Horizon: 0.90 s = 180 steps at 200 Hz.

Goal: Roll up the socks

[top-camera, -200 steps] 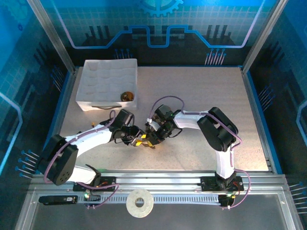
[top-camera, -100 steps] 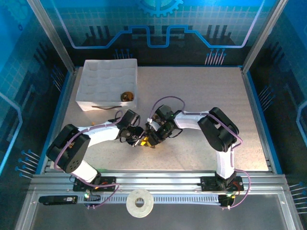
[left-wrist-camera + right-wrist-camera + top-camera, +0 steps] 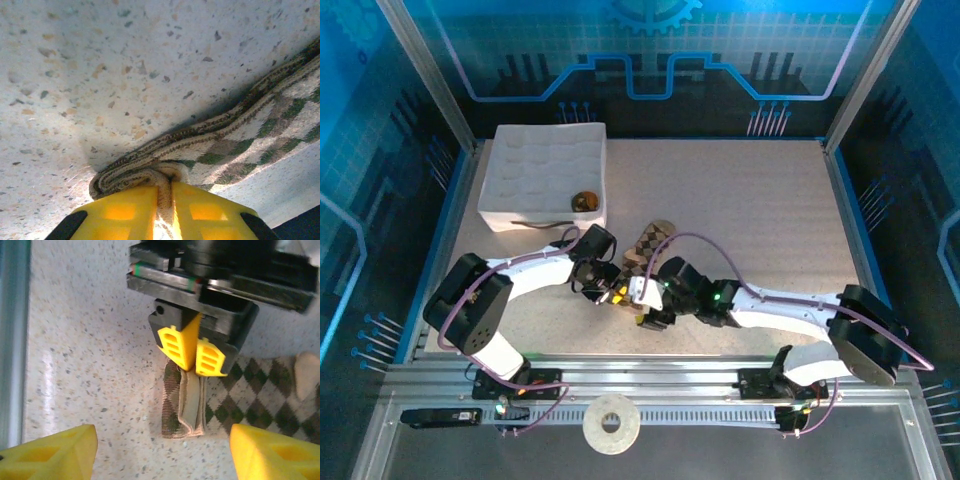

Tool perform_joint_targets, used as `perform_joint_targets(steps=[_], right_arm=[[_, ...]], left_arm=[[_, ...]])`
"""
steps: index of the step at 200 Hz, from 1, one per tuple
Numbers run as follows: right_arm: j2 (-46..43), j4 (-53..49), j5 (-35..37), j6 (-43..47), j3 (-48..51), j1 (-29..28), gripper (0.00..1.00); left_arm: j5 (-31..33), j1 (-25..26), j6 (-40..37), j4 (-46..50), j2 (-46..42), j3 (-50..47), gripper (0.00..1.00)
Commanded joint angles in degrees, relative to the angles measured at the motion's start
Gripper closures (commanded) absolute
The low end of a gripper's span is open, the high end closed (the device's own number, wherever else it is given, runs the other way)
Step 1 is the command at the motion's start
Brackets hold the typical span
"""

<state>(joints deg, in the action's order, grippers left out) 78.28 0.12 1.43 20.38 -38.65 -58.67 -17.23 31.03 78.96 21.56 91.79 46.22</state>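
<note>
At the near rail lay a white roll (image 3: 611,424). Beyond it, low over the tabletop (image 3: 760,200), the right jaws stood wide open. Their yellow fingers (image 3: 50,456) were spread with nothing between them, facing the left jaws just beside them. The left jaws were closed on the folded near end of the argyle sock (image 3: 647,245). The fabric was pinched between their yellow pads (image 3: 125,210) and bunched into a small loop against the tabletop. From that grip the sock lay flat, running toward the far side and slightly right. Farther back on the left sat a white tray (image 3: 520,195) with a small brown round thing (image 3: 585,201) in its near right corner.
</note>
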Motion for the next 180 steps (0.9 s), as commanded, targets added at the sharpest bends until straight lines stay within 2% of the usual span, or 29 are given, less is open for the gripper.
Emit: perform_joint_targets(steps=[1,45,72,101,133,141,148,180], right_arm=[[3.21,4.06,14.28,13.27,1.02,-4.18,0.32],[10.85,10.56,21.8,21.15,-0.35,-8.37,0.36],[15.15,11.59,23.37,21.79,-2.1,-8.34,0.44],[20.43,10.0,25.44,18.42,-4.28,-7.88,0.64],[21.92,4.75,22.28,12.11,-6.5,-6.85,0.95],[21.75,3.71,20.77,10.83,-6.82,-6.65,1.0],[21.53,2.19,18.58,9.65,-7.28,-6.26,1.0],[20.66,-3.36,8.07,4.58,-8.91,-3.76,1.0]], left_arm=[[3.39,-0.18,-1.58,7.09,2.16,-0.53,0.83],[2.46,-0.79,-2.56,7.44,3.22,0.56,0.84],[1.99,-1.22,-2.92,7.27,3.31,0.58,0.84],[1.77,-1.89,-3.19,7.4,2.38,0.83,0.84],[1.43,-2.93,-3.22,8.32,-0.33,1.39,0.8],[1.29,-3.43,-2.91,8.4,-1.37,1.42,0.77],[1.4,-3.92,-2.72,8.73,-2.48,1.52,0.73],[2.61,-7.19,-1.39,11.14,-8.67,2.24,0.4]])
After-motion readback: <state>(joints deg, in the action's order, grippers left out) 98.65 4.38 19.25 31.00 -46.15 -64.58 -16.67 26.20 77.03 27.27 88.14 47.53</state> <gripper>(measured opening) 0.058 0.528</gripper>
